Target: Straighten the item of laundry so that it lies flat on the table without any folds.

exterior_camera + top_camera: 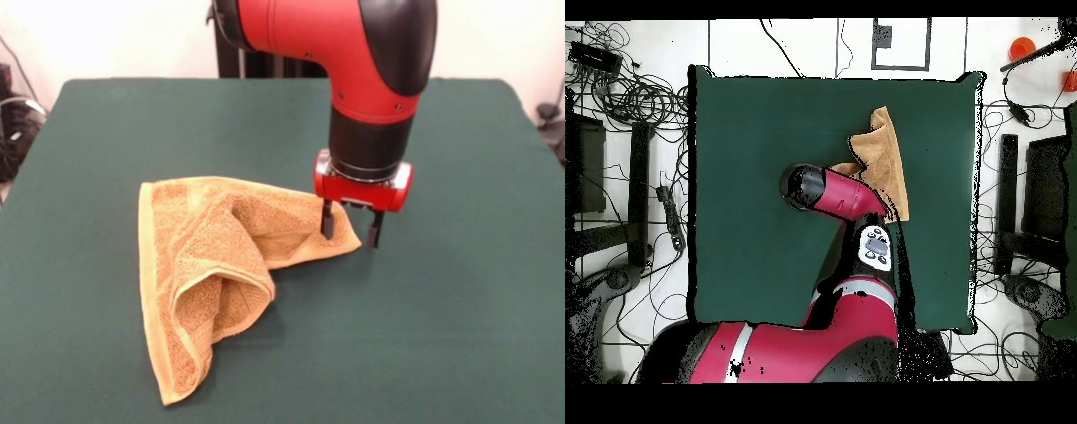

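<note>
The golden-orange towel [221,265] lies crumpled and folded over itself on the dark green table [459,336], with one corner reaching left. In the overhead view the towel [887,160] shows partly under my arm. My gripper [351,228] hangs straight down at the towel's left corner. Its fingers are open. The right finger [327,221] is over the corner's edge and the left finger is just off the cloth, above the table. I cannot tell whether the tips touch the cloth. The gripper itself is hidden under the arm in the overhead view.
The table [765,130] has its edges well away from the towel. Cables and equipment [625,90] lie on the floor around the table. An orange object [1022,46] sits off the table at the top right of the overhead view.
</note>
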